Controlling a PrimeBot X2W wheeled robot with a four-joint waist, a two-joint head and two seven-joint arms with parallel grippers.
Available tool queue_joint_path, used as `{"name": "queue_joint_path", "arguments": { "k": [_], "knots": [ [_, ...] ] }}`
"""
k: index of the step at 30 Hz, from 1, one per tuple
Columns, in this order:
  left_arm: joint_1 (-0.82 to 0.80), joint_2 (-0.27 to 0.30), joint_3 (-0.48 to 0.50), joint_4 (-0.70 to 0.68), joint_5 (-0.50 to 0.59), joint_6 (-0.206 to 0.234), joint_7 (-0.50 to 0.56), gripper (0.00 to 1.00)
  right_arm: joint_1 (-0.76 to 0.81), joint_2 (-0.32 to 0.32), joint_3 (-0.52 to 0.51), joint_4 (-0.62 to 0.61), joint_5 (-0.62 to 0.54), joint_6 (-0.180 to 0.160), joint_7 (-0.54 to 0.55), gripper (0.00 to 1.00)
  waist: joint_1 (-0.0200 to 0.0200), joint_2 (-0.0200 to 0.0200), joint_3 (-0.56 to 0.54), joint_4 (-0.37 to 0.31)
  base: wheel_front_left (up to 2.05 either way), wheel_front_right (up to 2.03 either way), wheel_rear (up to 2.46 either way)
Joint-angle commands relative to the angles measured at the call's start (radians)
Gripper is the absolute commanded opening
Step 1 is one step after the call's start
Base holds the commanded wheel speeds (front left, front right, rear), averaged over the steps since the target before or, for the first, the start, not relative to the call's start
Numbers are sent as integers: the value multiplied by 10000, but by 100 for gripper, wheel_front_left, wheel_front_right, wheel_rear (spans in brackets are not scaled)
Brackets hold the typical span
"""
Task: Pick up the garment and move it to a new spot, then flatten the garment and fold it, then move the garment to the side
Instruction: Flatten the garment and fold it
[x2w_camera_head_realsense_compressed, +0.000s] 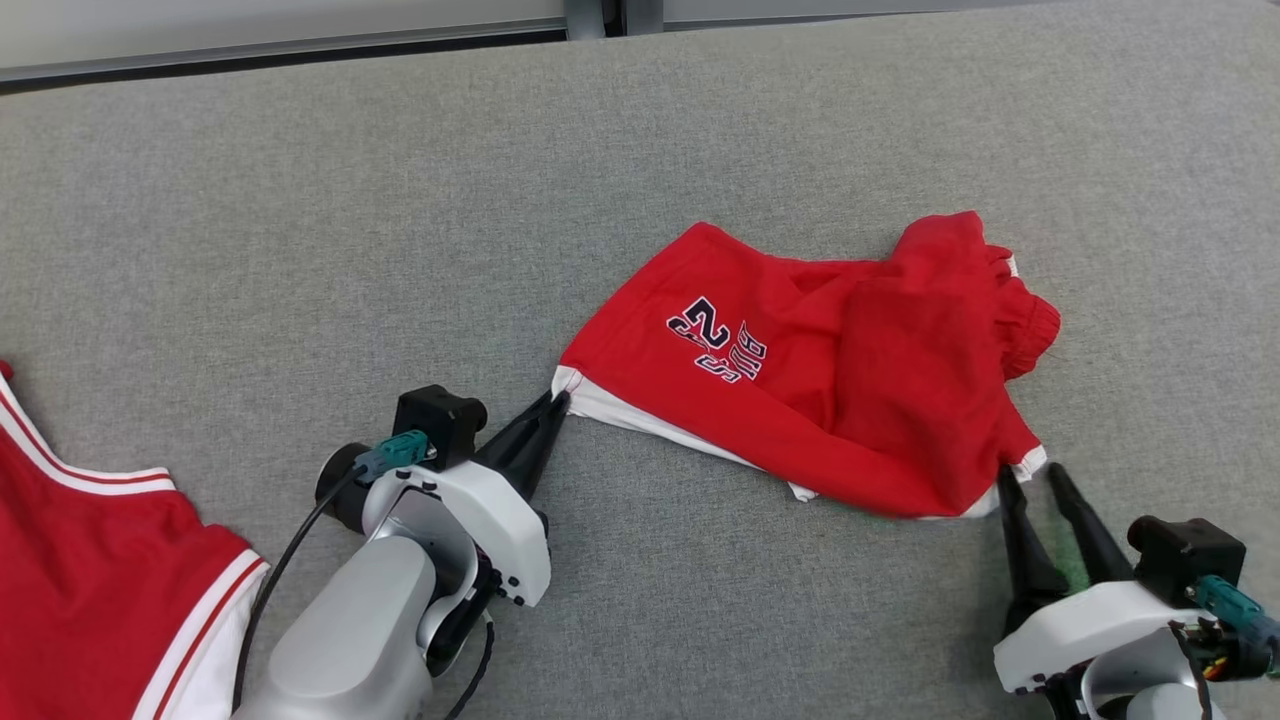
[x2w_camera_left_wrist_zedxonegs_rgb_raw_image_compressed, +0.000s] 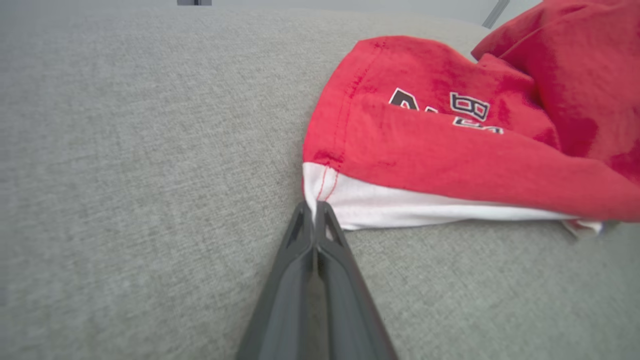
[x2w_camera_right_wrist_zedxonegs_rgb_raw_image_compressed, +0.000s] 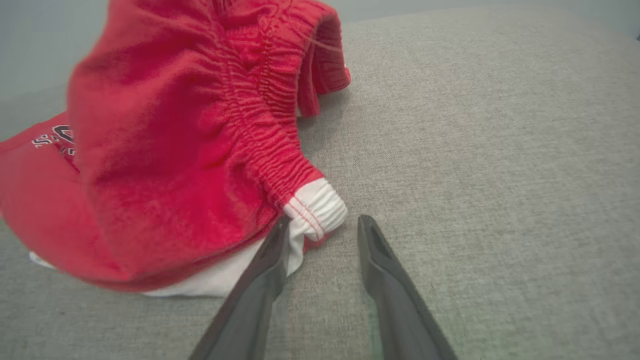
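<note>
Red shorts (x2w_camera_head_realsense_compressed: 820, 370) lie crumpled on the grey table (x2w_camera_head_realsense_compressed: 300, 250).
The left gripper (x2w_camera_head_realsense_compressed: 560, 398) pinches their white hem corner (x2w_camera_left_wrist_zedxonegs_rgb_raw_image_compressed: 325, 195); the right gripper (x2w_camera_head_realsense_compressed: 1030, 472) stands spread at the waistband (x2w_camera_right_wrist_zedxonegs_rgb_raw_image_compressed: 265, 145).

The head camera looks steeply down on the grey bench (x2w_camera_head_realsense_compressed: 300, 200) from well above, wide enough to take in the left tool (x2w_camera_head_realsense_compressed: 560, 400) at 7 o'clock and the right tool (x2w_camera_head_realsense_compressed: 1030, 475) at 5 o'clock. The left wrist camera sits low and close, facing along its tool at the white-hemmed corner of the red shorts (x2w_camera_head_realsense_compressed: 800, 370). The right wrist camera, equally low and close, faces their elastic waistband end. All three views share the shorts.
</note>
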Motion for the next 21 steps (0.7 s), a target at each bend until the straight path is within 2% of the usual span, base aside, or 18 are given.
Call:
{"name": "queue_joint_path", "arguments": {
  "k": [1,7,11,15,21],
  "knots": [
    [-36,211,14,127,-76,30,-16,0,-118,-18,26,53,27,-3,-124,0,0,0,9,1,0,0,0],
    [186,407,77,-258,-114,26,-648,0,-236,-97,41,100,141,-3,-506,0,0,0,-50,1,0,0,0],
    [320,607,200,-812,-32,118,-1057,0,-206,-162,-18,-432,77,-3,-758,0,0,0,-237,27,0,0,0],
    [549,911,438,-1976,133,346,-1315,0,-411,-239,-45,-1467,1,-3,-602,0,0,0,-632,80,0,0,0],
    [751,1478,945,-4526,355,885,-1415,0,-1167,-691,30,-3085,6,-3,162,0,0,0,-1491,312,0,0,0]
  ]
}}
